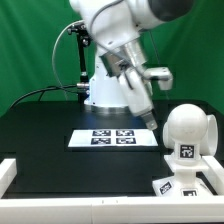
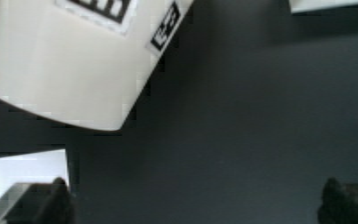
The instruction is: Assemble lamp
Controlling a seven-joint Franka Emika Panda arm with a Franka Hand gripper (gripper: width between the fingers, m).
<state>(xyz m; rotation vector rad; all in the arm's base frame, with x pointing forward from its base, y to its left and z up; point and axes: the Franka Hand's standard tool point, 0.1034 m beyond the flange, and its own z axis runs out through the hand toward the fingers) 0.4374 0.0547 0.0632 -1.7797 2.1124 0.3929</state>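
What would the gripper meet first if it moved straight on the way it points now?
Probably the bare black table. The gripper points down at it with nothing between the fingertips; the shade lies off to one side. Depth is unclear.

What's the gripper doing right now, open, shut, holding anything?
Gripper: open, jaws spread wide, nothing between them; the shade lies apart from it.

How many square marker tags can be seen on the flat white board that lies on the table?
4. The marker board lies flat mid-table in the exterior view, and its tags form two rows of two: two toward the arm's base, two nearer the camera. None looks hidden; the gripper hangs beside the board's right end.
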